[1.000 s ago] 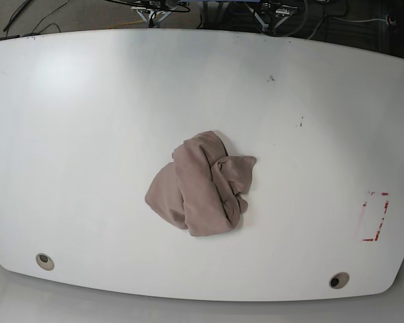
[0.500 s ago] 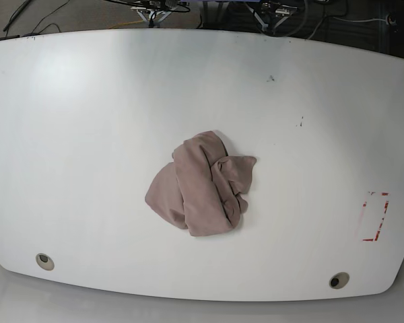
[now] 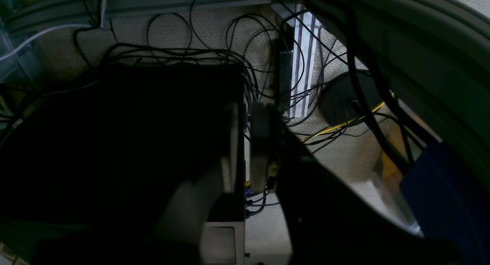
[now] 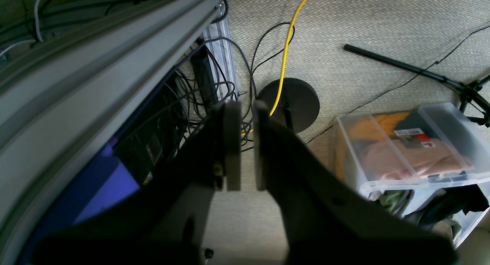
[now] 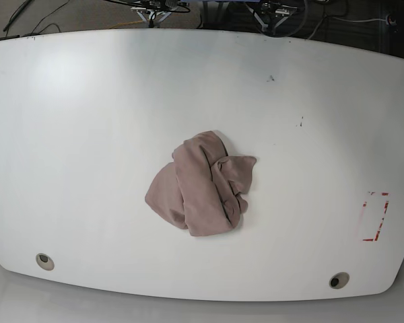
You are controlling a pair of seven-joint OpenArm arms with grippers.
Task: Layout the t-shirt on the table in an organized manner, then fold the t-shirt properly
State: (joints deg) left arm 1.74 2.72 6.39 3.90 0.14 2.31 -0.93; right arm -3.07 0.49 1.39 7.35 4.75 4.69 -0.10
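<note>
The mauve-brown t-shirt [image 5: 200, 190] lies crumpled in a heap near the middle of the white table [image 5: 81, 134] in the base view. Both grippers show at the top edge of that view. In the left wrist view my left gripper [image 3: 245, 150] hangs off the table over the floor and cables, its jaws nearly together with nothing between them. My right gripper [image 4: 247, 146] in the right wrist view is likewise beside the table frame above the carpet, shut and empty.
A red tape rectangle [image 5: 375, 216] marks the table's right side. Two grommet holes [image 5: 45, 260] [image 5: 337, 280] sit near the front edge. On the floor are a clear plastic bin [image 4: 413, 142], a black round stand base [image 4: 294, 100] and tangled cables [image 3: 214, 54].
</note>
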